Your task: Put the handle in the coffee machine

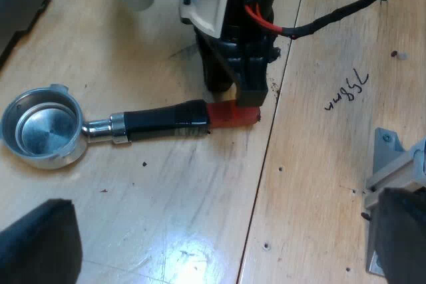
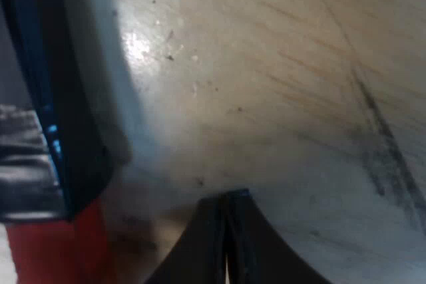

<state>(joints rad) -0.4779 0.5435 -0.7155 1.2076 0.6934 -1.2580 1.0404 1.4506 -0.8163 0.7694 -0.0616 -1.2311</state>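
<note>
Metal basket holder with black handle and red end [image 1: 160, 121], lying flat on pale wooden bench [image 1: 313, 184], my left gripper [image 1: 223, 231] spread wide above it, my right gripper [image 1: 239, 94] down at the red end, its grip I cannot tell.

Probably a workshop or lab: a scuffed wooden benchtop [image 1: 200, 224] with small holes [image 1: 266, 246] and a handwritten mark [image 1: 347, 91] near the metal holder [image 1: 100, 128].

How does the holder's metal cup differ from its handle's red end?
The round metal cup is shiny, wide and hollow; the handle's red end is a narrow rod. The cup lies free; the right gripper stands at the red end. Both rest on the wooden table.
</note>
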